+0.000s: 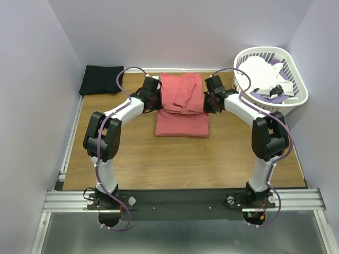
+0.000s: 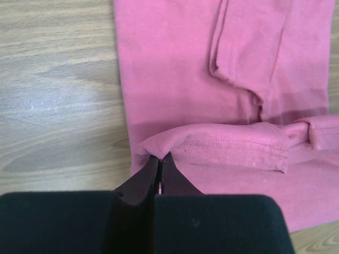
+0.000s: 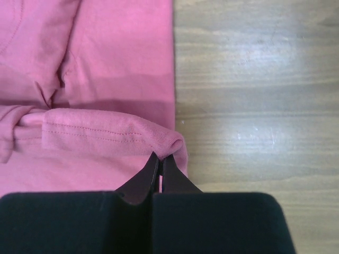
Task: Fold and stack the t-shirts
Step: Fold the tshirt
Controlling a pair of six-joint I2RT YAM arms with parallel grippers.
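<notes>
Fold in progress: left gripper and right gripper each pinched shut on one end of a raised fold of the coral-red t-shirt lying between them, folding apparently unfinished; black t-shirt, seemingly folded, lies well outboard of the left gripper, stacking still to do.

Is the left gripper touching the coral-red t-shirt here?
Touching. The left wrist view shows the left gripper pinching the lifted hem of the coral-red t-shirt between its shut fingers.
</notes>
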